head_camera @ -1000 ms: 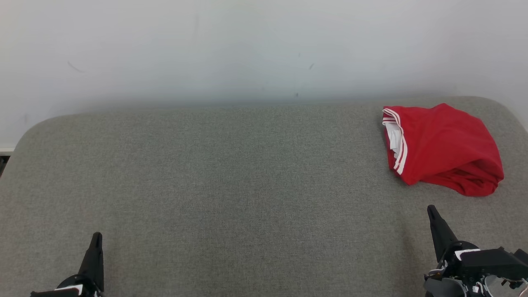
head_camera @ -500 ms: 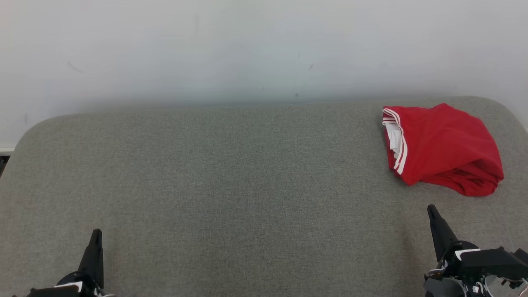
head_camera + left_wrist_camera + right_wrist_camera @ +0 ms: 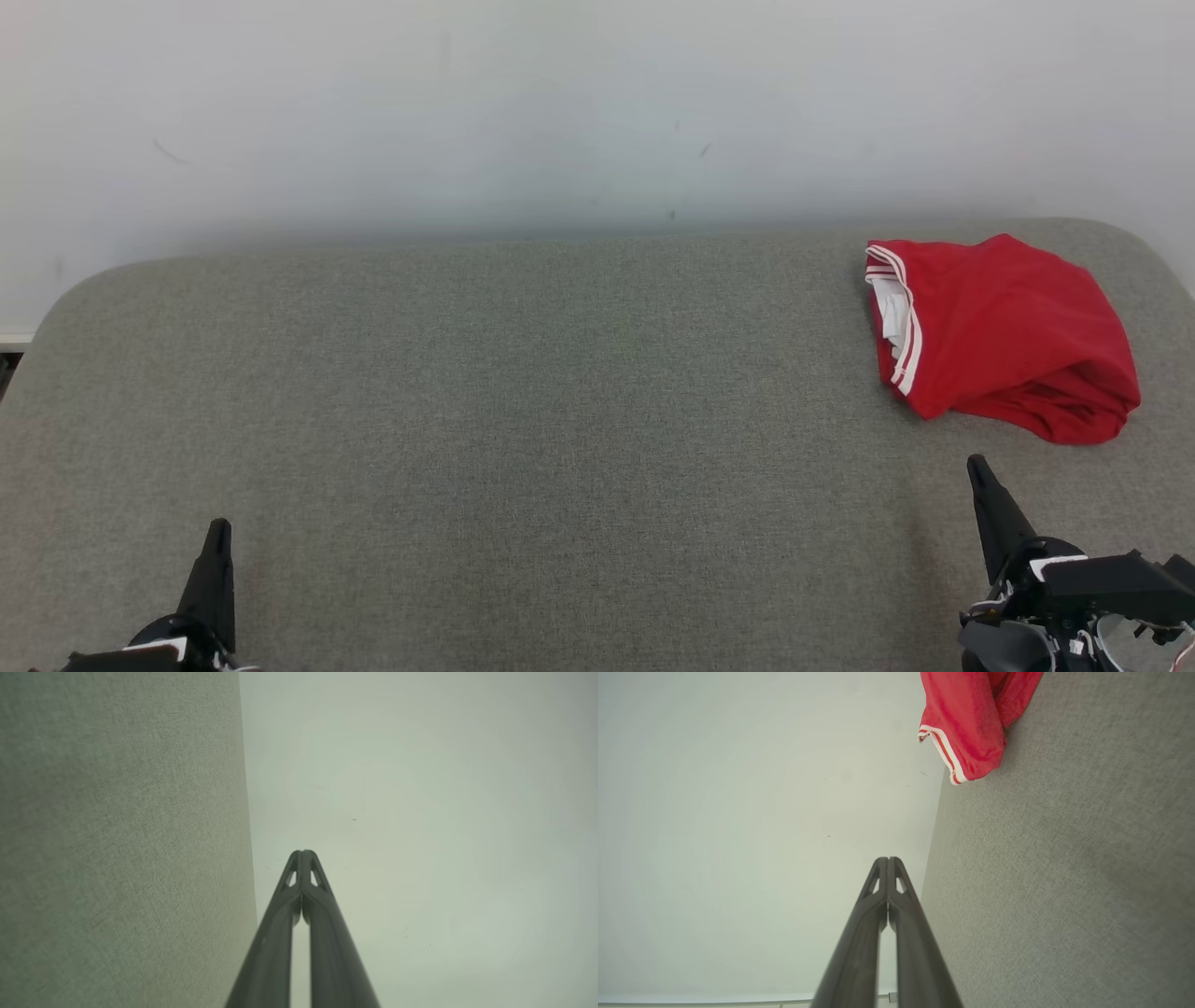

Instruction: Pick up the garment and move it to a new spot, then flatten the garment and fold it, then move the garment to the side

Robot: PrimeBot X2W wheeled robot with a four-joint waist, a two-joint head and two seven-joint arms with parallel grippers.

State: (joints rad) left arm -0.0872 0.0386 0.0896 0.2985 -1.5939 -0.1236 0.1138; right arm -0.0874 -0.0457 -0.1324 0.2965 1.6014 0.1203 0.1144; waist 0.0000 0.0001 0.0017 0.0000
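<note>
The garment [image 3: 1004, 336] is a red piece with white stripes along one edge, lying bunched at the far right of the grey padded surface [image 3: 523, 420]; in the right wrist view the garment [image 3: 971, 723] sits at the top. My right gripper [image 3: 977, 469] is shut and empty, hovering a short way in front of the garment without touching it; its fingertips [image 3: 887, 860] press together. My left gripper [image 3: 218, 528] is shut and empty at the near left, far from the garment, its fingertips [image 3: 303, 853] closed too.
A pale wall [image 3: 560, 112] rises right behind the padded surface. The surface has rounded corners at the far left [image 3: 84, 289] and far right, with the garment close to the right one. Bare padded surface stretches between the two grippers.
Both grippers have crept slightly forward, up the head view. The garment has not moved.
</note>
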